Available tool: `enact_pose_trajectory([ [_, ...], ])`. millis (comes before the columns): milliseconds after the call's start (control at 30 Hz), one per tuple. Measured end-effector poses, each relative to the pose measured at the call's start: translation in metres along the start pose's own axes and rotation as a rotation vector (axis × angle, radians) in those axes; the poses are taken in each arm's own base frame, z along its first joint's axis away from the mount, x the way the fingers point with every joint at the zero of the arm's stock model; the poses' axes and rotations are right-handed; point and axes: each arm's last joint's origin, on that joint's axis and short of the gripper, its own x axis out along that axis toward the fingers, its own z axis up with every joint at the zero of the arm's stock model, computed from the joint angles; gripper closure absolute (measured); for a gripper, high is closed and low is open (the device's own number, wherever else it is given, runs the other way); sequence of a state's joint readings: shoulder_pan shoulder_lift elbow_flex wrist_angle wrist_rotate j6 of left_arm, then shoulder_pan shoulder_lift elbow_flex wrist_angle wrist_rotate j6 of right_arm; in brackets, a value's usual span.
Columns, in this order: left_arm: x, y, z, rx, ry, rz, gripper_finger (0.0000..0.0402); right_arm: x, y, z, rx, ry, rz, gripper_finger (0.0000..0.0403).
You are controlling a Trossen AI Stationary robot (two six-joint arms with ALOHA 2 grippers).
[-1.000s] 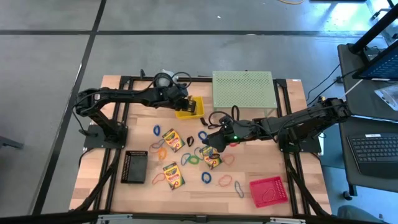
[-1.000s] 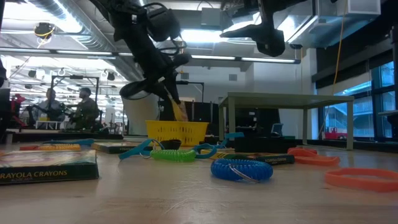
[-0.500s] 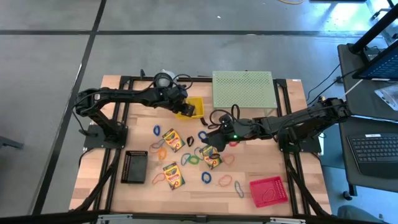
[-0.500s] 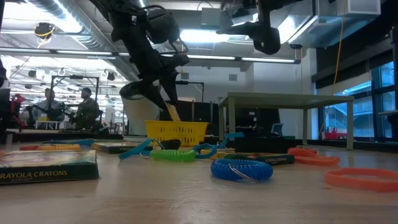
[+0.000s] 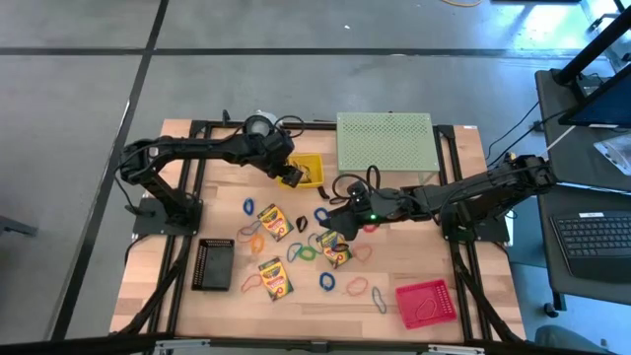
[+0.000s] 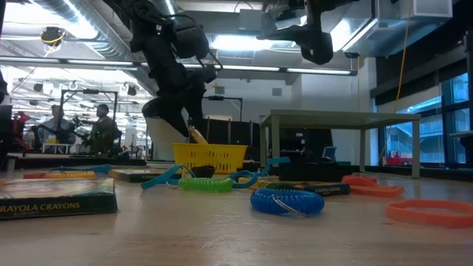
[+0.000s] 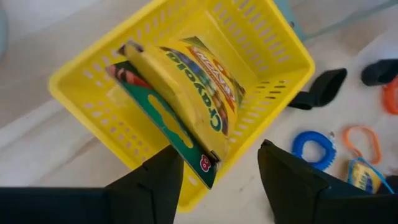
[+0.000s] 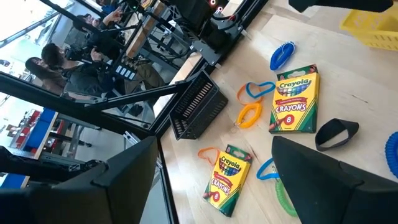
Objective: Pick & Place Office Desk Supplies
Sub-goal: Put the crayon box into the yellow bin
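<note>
The left gripper [image 7: 214, 180] hangs just over the near edge of the yellow basket [image 7: 273, 46], and its two fingers are spread apart with the upper end of a crayon box still between them. The crayon box [image 7: 186, 93] sits inside the basket, leaning on its side against the basket wall, with one end sticking up past the rim. In the high view the left gripper [image 5: 289, 176] is at the basket [image 5: 308, 170], near the back of the table [image 5: 414, 258] and next to the green stand [image 5: 385, 141]. The right gripper [image 5: 335, 223] hovers over the middle of the table, above the pile of things there. Its fingers are wide apart and hold nothing. Three more crayon boxes lie flat on the wood: one [image 5: 272, 221] near the middle left, one [image 5: 275, 278] closer to the front, and one [image 5: 334, 249] just under the right gripper. Many rubber bands lie around them, like a blue one [image 5: 326, 281], a green one [image 5: 308, 252] and an orange one [image 5: 355, 286]. A black tray [image 5: 214, 263] sits at the left front. A red basket [image 5: 426, 302] sits at the right front with a band inside. In the low view a blue coil band [image 6: 287, 201] lies close up, and people [image 6: 94, 127] sit far back in the room.
</note>
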State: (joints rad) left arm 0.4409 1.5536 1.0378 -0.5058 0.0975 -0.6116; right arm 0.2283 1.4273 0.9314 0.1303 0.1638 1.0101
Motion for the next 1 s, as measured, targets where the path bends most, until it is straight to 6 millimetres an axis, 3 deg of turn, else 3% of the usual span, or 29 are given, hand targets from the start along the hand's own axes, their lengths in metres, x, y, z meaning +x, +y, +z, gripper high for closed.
enact_pose_trajectory([
  [167,-0.004,0.003,-0.001,0.014,0.046,-0.038,0.02,0.0,0.0,0.0,-0.001,0.001,0.001,0.0085],
  [433,-0.028,0.007,0.006,0.069,0.001,-0.029,0.0199,0.0,0.0,0.0,-0.024,-0.003,0.004,0.0085],
  [700,-0.031,0.013,0.002,0.104,0.077,0.011,0.0199,0.0,0.0,0.0,-0.025,-0.004,0.004,0.0085],
  [867,-0.035,0.008,-0.003,0.094,0.152,-0.112,0.0201,0.0,0.001,0.0,-0.025,-0.005,0.005,0.0085],
  [1000,-0.041,-0.008,-0.021,0.196,0.263,-0.196,0.0206,0.0,0.0,0.0,-0.031,0.0,-0.004,0.0085],
])
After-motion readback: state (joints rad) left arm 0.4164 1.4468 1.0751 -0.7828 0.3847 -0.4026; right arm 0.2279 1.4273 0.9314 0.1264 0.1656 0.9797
